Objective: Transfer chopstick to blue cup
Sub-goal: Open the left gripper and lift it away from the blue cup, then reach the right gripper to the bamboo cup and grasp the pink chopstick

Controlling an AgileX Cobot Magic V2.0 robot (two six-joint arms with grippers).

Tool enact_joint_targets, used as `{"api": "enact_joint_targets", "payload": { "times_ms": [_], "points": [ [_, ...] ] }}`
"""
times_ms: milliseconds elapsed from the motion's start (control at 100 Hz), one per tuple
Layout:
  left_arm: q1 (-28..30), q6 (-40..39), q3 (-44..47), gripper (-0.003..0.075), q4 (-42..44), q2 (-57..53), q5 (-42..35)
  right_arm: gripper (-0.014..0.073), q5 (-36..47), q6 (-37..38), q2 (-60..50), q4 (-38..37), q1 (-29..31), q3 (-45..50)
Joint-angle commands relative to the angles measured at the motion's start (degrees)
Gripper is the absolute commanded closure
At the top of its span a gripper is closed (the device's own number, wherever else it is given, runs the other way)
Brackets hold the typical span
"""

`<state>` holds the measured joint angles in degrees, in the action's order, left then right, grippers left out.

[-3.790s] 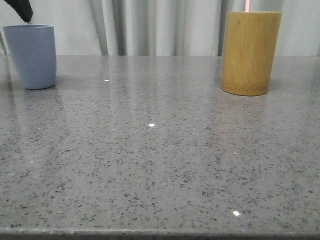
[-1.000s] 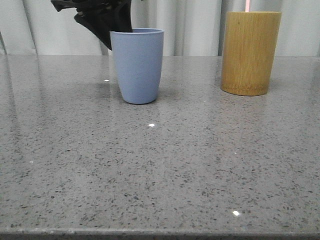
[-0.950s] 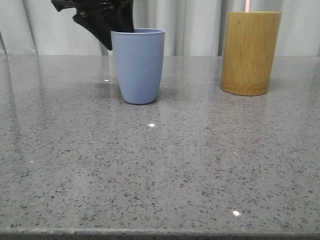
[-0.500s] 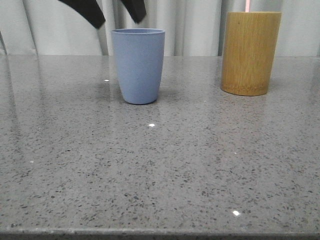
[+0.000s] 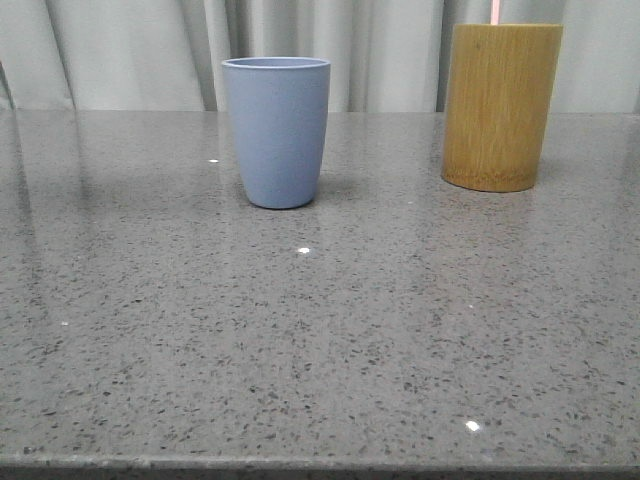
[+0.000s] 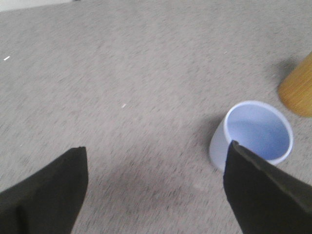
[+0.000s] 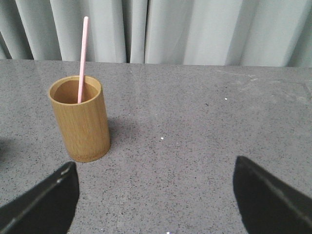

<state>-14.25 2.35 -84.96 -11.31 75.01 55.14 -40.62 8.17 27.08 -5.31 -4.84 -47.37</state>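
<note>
The blue cup (image 5: 277,131) stands upright on the grey speckled table (image 5: 320,340), towards the left of the middle as I face it. Well off to its right stands the taller bamboo holder (image 5: 501,105), also upright, the two clearly apart. A pale pink chopstick (image 5: 496,11) pokes out of the holder's top and runs out of sight at the upper edge.

From above, the left hand (image 6: 156,190) hangs over the table with its two dark fingers (image 6: 46,187) spread wide and nothing between them. The blue cup (image 6: 253,132) sits just beside one finger, its mouth open and its inside bare; whether finger and rim touch I cannot tell. A corner of the bamboo holder (image 6: 298,90) shows near the cup.

The right hand (image 7: 156,200) is also spread wide, gripping nothing, held back from the bamboo holder (image 7: 80,119). The chopstick (image 7: 83,56) leans against the holder's inner wall and rises well past the rim. Grey curtains (image 7: 195,29) hang behind the table.
</note>
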Motion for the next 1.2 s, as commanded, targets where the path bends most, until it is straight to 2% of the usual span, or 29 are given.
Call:
{"api": "enact_joint_targets", "payload": {
  "times_ms": [0, 210, 470, 590, 780, 990, 1190],
  "points": [
    [1.9, -0.7, 6.1, 0.0164, -0.7, -8.5, -5.4, -0.0041, 4.2, -0.3, 0.8, -0.6, 0.3, -1.8],
    [6.0, -1.7, 25.6, 0.0164, -0.7, -26.1, -13.8, -0.0041, 4.2, -0.3, 0.8, -0.6, 0.3, -1.8],
    [8.8, -1.9, 41.3, 0.0164, -0.7, -42.7, -14.5, -0.0041, 4.4, -0.3, 0.8, -0.6, 0.3, -1.8],
    [8.8, -1.9, 44.4, 0.0164, -0.6, -46.4, -14.5, -0.0041, 6.3, -0.3, 0.8, 0.5, 0.3, -1.8],
    [8.8, -1.9, 45.2, 0.0164, -0.6, -47.0, -14.5, -0.0041, 16.9, -0.3, 3.7, 4.7, 0.3, -1.8],
    [8.8, -1.9, 45.2, 0.0164, -0.6, -47.0, -14.6, -0.0041, 29.0, -0.3, 14.1, 5.3, 0.0, -2.4],
    [8.8, -1.9, 45.2, 0.0164, -0.6, -47.0, -14.5, -0.0041, 35.1, -0.3, 26.8, 5.3, -3.1, -6.9]
  ]
}}
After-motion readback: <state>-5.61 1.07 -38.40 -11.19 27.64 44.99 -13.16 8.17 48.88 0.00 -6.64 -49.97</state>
